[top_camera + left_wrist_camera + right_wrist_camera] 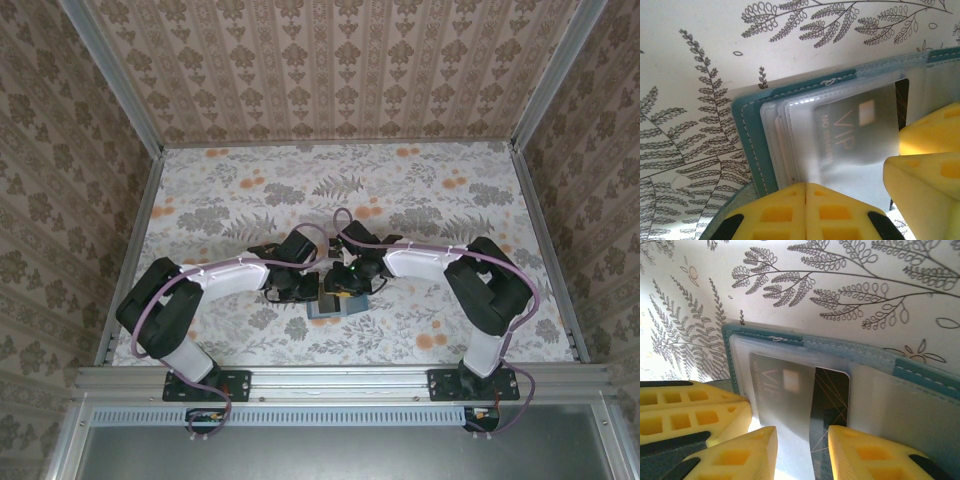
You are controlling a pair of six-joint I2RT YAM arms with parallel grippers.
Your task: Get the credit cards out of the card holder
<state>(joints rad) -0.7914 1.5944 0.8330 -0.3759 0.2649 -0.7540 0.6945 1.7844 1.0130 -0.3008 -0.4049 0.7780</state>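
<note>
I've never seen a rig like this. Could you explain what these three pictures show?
Two robot arms are bolted at the near edge of a floral table. The wide picture comes from a fixed camera above and behind them. The two close-ups come from cameras on the wrists, and the yellow blocks are gripper fingers. On the table lies an open teal card holder with clear sleeves. A dark card marked VIP sticks partway out of one sleeve. The right gripper is open, one finger on either side of that card. The left gripper has its fingers together at the holder's edge, seemingly pinning it.
</note>
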